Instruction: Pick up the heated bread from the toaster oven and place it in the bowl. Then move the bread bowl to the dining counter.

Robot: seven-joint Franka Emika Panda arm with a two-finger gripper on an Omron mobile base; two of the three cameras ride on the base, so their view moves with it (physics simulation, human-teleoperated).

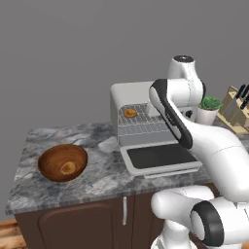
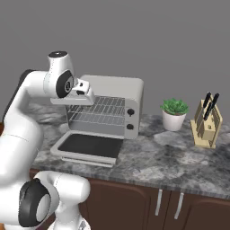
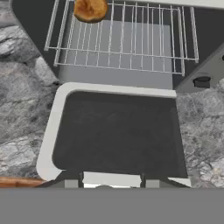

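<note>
hand view: small golden-brown round bread (image 3: 90, 9) sits on the boxy light-grey toaster oven's (image 1: 127, 99) wire rack, ungrasped; finger spread cannot be told; next, reach in over the dropped door.

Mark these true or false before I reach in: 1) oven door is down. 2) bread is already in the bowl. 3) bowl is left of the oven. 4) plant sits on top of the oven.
1) True: the toaster oven has its door dropped flat.
2) False: the bread lies on the wire rack; the bowl holds nothing.
3) True in the left base view.
4) False: the potted plant stands on the counter beside the oven.
</note>
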